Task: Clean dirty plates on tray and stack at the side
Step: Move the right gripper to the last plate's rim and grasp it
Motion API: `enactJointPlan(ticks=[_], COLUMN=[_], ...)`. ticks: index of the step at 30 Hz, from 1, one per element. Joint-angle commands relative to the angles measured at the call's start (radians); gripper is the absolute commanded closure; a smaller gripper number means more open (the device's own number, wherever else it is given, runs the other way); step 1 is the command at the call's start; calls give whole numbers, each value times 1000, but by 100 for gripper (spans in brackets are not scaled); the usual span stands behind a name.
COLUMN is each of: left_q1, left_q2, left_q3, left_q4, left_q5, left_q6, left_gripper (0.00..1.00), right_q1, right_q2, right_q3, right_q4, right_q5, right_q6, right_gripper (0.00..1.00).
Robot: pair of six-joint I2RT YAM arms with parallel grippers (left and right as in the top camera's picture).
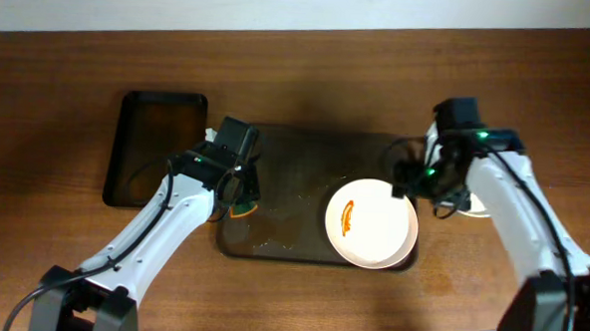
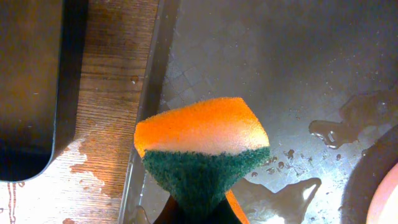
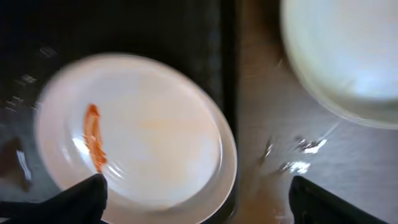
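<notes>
One white plate sits at the right end of the dark brown tray (image 1: 296, 151). The plate (image 1: 370, 221) has an orange smear, and it also shows in the right wrist view (image 3: 149, 130). A second, plain white plate (image 1: 480, 206) lies on the table right of the tray, partly hidden under the right arm; the right wrist view shows it too (image 3: 348, 50). My left gripper (image 1: 240, 198) is shut on an orange and green sponge (image 2: 202, 140) over the tray's left edge. My right gripper (image 1: 426, 186) is open and empty above the tray's right rim, its fingers (image 3: 199, 205) spanning the plate's edge.
A smaller black tray (image 1: 156, 144) lies on the table left of the brown tray, and it also shows in the left wrist view (image 2: 31, 81). Water puddles lie on the brown tray floor (image 2: 348, 124), and the wood beside its left rim is wet.
</notes>
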Motion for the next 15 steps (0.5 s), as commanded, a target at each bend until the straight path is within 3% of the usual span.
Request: enactJointPlan(ticks=[1,3,4,10,15], left_q1=[5,5,5,5,5], left_q2=[-4,-4,-4,-4,-4], left_q3=[-7,-7,-7,-7,-10], left_q4=[2,2,2,2,2], left_q5=[2,2,2,2,2], left_q6=[-10,-10,-10,-10,-10], left_gripper=[100,100,100,100,100], right_q1=[22,22,22,18,19], right_q2=[52,74,78,80,80], right_q3=[-12,-16,-26,-172,-187], right_q4=[-10,-54,-60,71,106], right_q5=[27,27,27,53,42], right_q6=[95,102,102,104,109], right_gripper=[13,39,47,41,48])
